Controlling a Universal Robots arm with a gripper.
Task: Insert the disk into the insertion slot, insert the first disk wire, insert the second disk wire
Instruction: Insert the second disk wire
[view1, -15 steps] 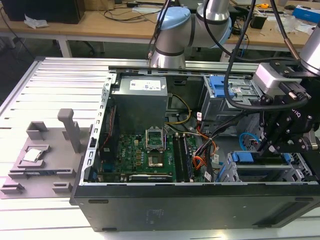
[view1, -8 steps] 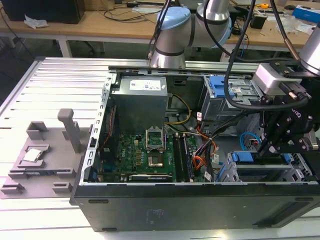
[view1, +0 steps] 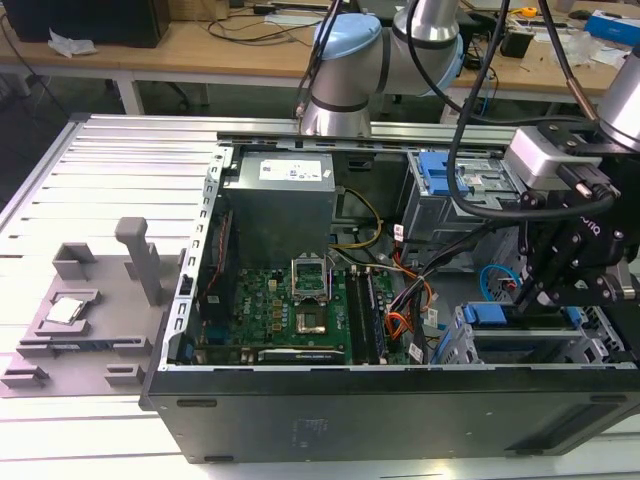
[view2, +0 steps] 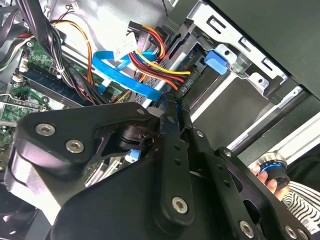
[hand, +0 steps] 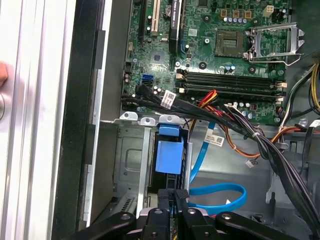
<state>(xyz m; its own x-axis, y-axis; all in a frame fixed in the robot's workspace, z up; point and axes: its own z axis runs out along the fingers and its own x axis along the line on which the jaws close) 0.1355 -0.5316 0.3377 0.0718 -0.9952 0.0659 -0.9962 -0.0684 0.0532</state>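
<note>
We see the claw (hand: 176, 196) with its fingers pressed together, pinching a black connector just beside the blue carrier of the disk (hand: 169, 156). The disk already sits in the insertion slot (hand: 131, 165) of the silver cage, near the computer case's (view1: 400, 410) front corner. A blue data cable (hand: 220, 196) loops beside it.

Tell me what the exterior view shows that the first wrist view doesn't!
Exterior view alone: the grey power supply box, the arm's blue-capped joint, and the grey holder block beside the computer on the exterior view's left.

Both, but closer up in the first wrist view: a blue latch on the drive cage and a flat blue cable looped near it.

Both: the green motherboard and the black gripper over the drive cage.
</note>
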